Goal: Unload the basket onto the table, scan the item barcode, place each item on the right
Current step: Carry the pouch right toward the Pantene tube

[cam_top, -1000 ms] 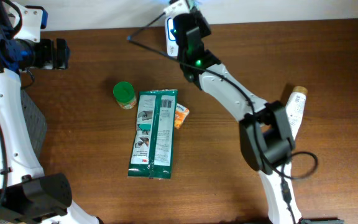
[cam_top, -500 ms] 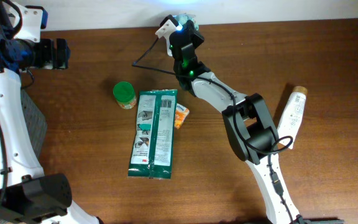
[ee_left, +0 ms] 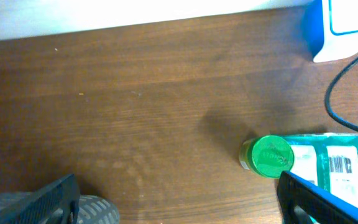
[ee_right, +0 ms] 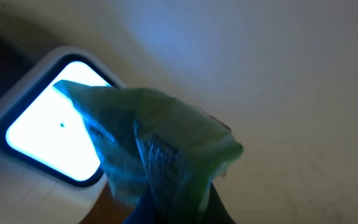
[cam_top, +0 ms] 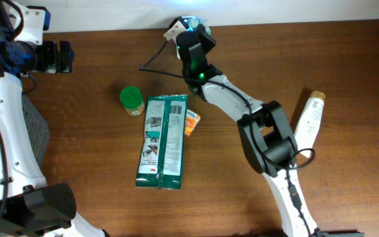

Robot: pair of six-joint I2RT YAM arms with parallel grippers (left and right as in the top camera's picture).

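Right wrist: green packet (ee_right: 160, 146) pinched in right hand (ee_right: 173, 206), before scanner (ee_right: 39, 146).

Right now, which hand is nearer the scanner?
Right. The right hand is at the scanner, holding a green item before its lit window. The left hand sits open, far off near the table's left end.

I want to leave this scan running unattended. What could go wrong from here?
The packet in the right gripper looks crumpled in front of the scanner, and no barcode shows in the wrist view, so the read may fail. The cable loops out close to that gripper, so pulling back could snag it.
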